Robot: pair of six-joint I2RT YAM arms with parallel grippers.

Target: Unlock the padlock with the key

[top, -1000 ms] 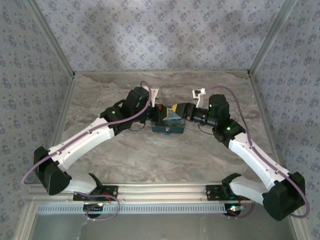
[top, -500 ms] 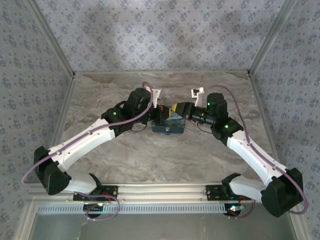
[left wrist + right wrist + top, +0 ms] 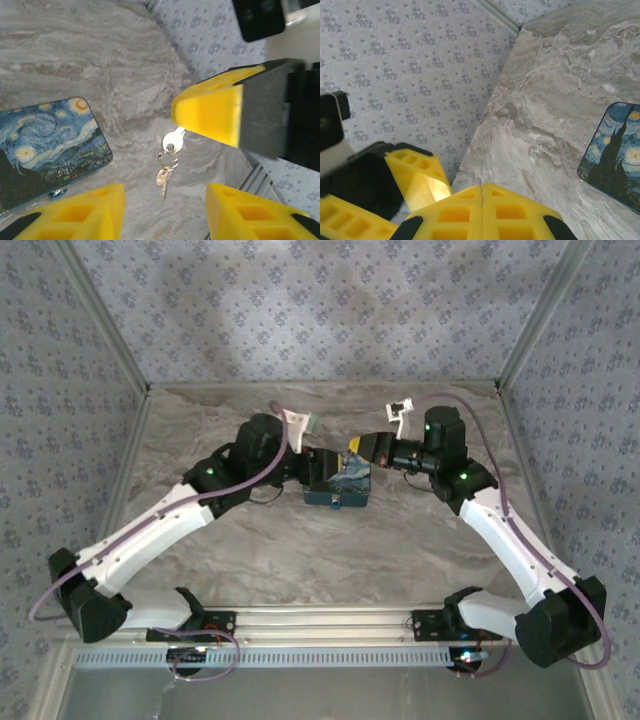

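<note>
In the left wrist view a silver key (image 3: 173, 139) sticks out from under the yellow fingertips (image 3: 210, 112) of my right gripper (image 3: 357, 448), which is shut on it. A ring with a second, brass key (image 3: 162, 178) dangles from it above the marble table. The right gripper (image 3: 482, 192) has its fingers pressed flat together. My left gripper (image 3: 165, 200) is open and faces the hanging keys from a short distance, with nothing between its fingers (image 3: 80, 210). In the top view the left gripper (image 3: 315, 462) sits just left of the right one. The padlock is hidden.
A flat tin with a starry-night print (image 3: 338, 488) lies on the table (image 3: 300, 550) under and just in front of both grippers, and it shows as the tin (image 3: 45, 145) and the tin (image 3: 615, 150) in the wrist views. Patterned walls (image 3: 320, 310) close in the back and sides.
The two grippers are still close together. The left arm opened its gripper, and the right gripper lifted and moved back to the right with the key.
</note>
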